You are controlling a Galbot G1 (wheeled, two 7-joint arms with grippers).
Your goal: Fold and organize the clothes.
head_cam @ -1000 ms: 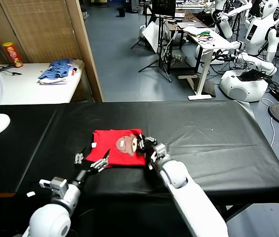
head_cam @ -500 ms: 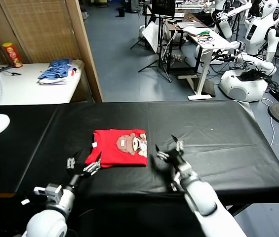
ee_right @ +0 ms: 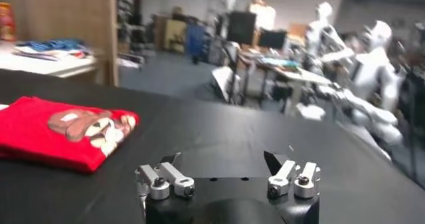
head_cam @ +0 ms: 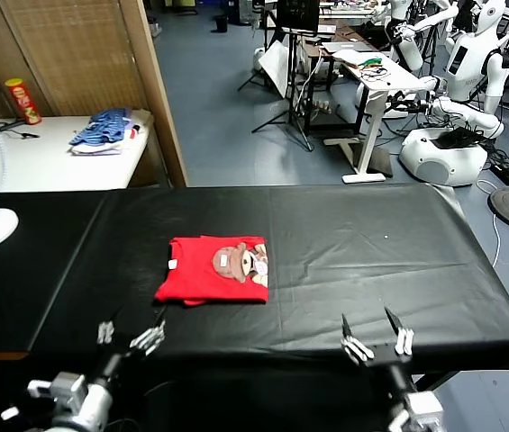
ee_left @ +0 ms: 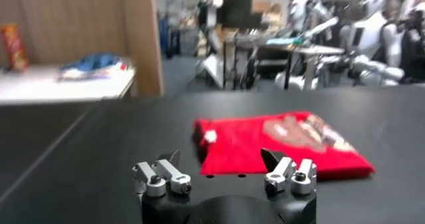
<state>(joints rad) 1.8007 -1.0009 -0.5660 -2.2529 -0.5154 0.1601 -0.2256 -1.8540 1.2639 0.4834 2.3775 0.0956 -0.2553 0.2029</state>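
Readable text: none can be made out in any view.
Red T-shirt: a cartoon print and a small white neck label are seen, but no lettering can be read.
Red and yellow can: markings are borne, too small to be read.

Head view: high, looking forward and down over the black table. Wrist views: low behind each open gripper, facing ahead across the table; all share the red T-shirt beyond the jaws.
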